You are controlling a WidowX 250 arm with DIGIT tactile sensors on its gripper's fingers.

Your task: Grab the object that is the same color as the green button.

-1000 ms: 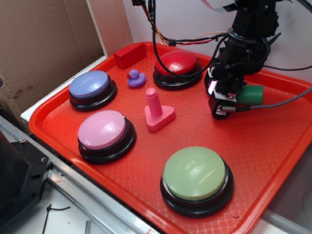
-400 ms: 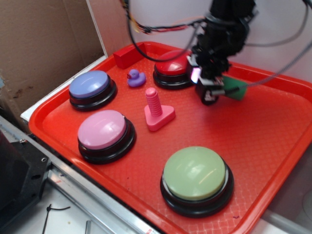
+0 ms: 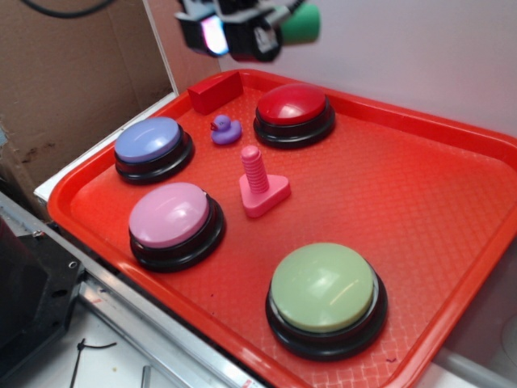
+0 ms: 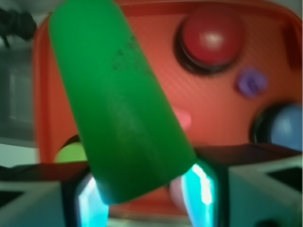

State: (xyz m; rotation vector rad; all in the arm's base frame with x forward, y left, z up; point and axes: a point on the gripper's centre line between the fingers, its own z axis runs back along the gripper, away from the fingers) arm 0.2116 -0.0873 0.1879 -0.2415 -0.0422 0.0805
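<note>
Only the exterior view showed the whole tray [image 3: 452, 242] and green button [image 3: 321, 287]. The wrist view showed the gripper [image 4: 142, 194] clamped on the cylinder [image 4: 118, 99], smooth, matte green, tilted, held high above the tray's far edge.

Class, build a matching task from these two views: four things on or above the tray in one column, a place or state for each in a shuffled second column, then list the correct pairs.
Column 1
1. green cylinder
2. purple duck
3. green button
4. red block

Column 2
A. near edge of the red tray
B. far left corner of the tray
C. clamped in the gripper, lifted above the tray
D. between the blue button and the red button

Pairs: 1-C, 2-D, 3-A, 4-B
</note>
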